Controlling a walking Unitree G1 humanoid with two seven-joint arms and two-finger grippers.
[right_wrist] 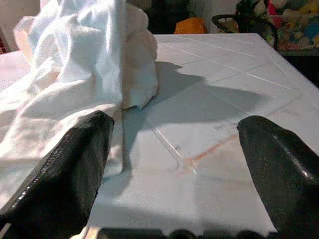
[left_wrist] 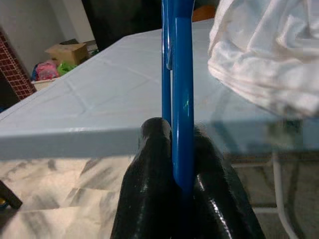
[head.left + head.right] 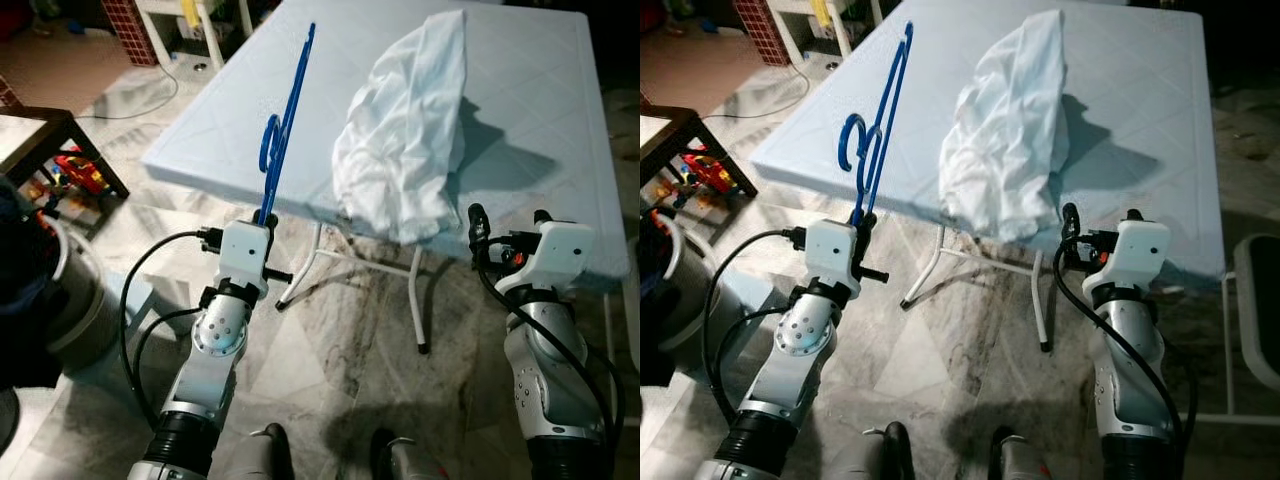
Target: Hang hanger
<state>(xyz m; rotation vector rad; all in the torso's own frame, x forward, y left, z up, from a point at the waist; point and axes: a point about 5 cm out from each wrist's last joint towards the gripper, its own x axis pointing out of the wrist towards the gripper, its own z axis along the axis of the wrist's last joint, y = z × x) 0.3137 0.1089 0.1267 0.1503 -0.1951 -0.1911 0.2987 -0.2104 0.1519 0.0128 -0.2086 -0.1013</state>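
Observation:
A blue plastic hanger (image 3: pixel 285 120) stands upright in front of the table's near left edge, pinched low down by my left gripper (image 3: pixel 263 216), which is shut on it. In the left wrist view the hanger's blue bar (image 2: pixel 182 104) runs up between the two black fingers (image 2: pixel 149 184). A crumpled white garment (image 3: pixel 410 130) lies on the light blue table (image 3: pixel 540 120) and droops over its front edge. My right gripper (image 3: pixel 505 218) is open just above that edge, right of the garment. Its fingers (image 1: pixel 65 169) frame bare tabletop.
The folding table's white legs (image 3: pixel 415 300) stand on a marbled floor. A dark low table (image 3: pixel 50 130) with toys under it sits at the left, beside a grey bin (image 3: pixel 70 300). A white chair frame (image 3: pixel 1255 300) stands at the right. My feet (image 3: pixel 270 445) show at the bottom.

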